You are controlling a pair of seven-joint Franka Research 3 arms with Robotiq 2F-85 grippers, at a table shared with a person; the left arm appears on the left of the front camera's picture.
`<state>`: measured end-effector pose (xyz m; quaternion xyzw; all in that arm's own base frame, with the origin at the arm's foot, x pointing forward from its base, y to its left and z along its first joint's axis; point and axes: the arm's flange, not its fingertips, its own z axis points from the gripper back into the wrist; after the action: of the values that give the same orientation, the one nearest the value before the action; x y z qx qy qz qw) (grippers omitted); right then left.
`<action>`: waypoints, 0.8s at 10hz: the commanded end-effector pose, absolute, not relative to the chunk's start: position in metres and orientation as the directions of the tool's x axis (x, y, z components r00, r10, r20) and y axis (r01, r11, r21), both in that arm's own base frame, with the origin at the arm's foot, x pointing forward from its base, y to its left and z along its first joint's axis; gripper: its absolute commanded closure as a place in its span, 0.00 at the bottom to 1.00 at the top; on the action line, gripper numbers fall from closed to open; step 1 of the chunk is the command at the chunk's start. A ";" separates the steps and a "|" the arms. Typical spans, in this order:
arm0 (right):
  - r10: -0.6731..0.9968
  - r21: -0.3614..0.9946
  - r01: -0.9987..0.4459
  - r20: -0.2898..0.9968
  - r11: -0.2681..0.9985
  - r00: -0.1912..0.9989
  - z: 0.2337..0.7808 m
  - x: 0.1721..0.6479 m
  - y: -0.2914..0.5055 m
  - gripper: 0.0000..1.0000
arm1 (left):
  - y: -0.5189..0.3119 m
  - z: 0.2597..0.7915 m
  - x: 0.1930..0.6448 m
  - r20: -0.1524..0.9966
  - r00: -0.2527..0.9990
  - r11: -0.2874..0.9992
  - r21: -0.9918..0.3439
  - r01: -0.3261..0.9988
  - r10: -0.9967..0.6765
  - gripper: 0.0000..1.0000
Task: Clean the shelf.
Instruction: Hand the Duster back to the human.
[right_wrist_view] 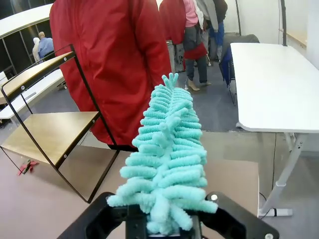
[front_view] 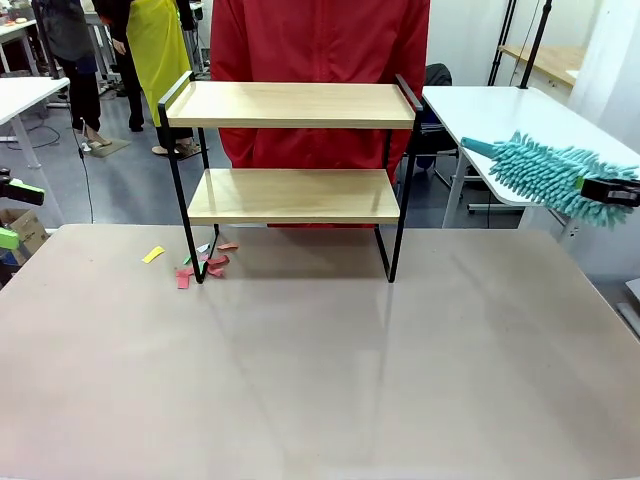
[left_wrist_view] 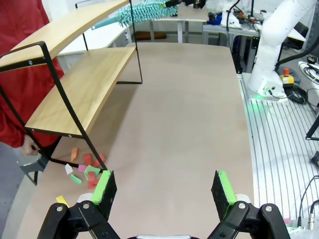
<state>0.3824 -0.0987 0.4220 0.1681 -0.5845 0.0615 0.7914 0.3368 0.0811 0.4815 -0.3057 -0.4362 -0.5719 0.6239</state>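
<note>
Green-padded and spread wide, the left gripper (left_wrist_view: 163,191) hovers empty over the counter (front_view: 320,360) near paper scraps (front_view: 203,265) at the shelf's foot. The shelf (front_view: 292,170) stands at the far edge: stiff boards in a thin frame, probably light enough to tip under hard sweeping. The right gripper (right_wrist_view: 172,219) is clamped on a soft teal duster (right_wrist_view: 167,159), at the tip of its fluffy head, well right of the shelf.

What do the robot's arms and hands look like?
The left hand is black, with two blocky fingers tipped in bright green pads and round bolts at the knuckles. The right hand is black too, with a green pad. The right arm is smooth, white and rounded.
</note>
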 end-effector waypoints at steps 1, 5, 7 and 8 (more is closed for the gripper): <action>-0.091 0.186 -0.291 0.946 0.938 0.312 0.422 0.382 -0.098 0.84 | 0.079 0.484 0.337 0.905 -0.041 0.168 0.123 0.978 -0.424 0.00; -0.091 0.186 -0.291 0.946 0.938 0.312 0.422 0.382 -0.098 0.84 | 0.079 0.484 0.337 0.905 -0.041 0.168 0.123 0.978 -0.424 0.00; -0.091 0.186 -0.291 0.946 0.938 0.312 0.422 0.382 -0.098 0.84 | 0.079 0.484 0.337 0.905 -0.041 0.168 0.123 0.978 -0.424 0.00; -0.091 0.186 -0.291 0.946 0.938 0.312 0.422 0.382 -0.098 0.84 | 0.079 0.484 0.337 0.905 -0.041 0.168 0.123 0.978 -0.424 0.00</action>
<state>0.3826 -0.0980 0.4220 0.1687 -0.5844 0.0620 0.7913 0.3368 0.0811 0.4816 -0.3057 -0.4362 -0.5719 0.6239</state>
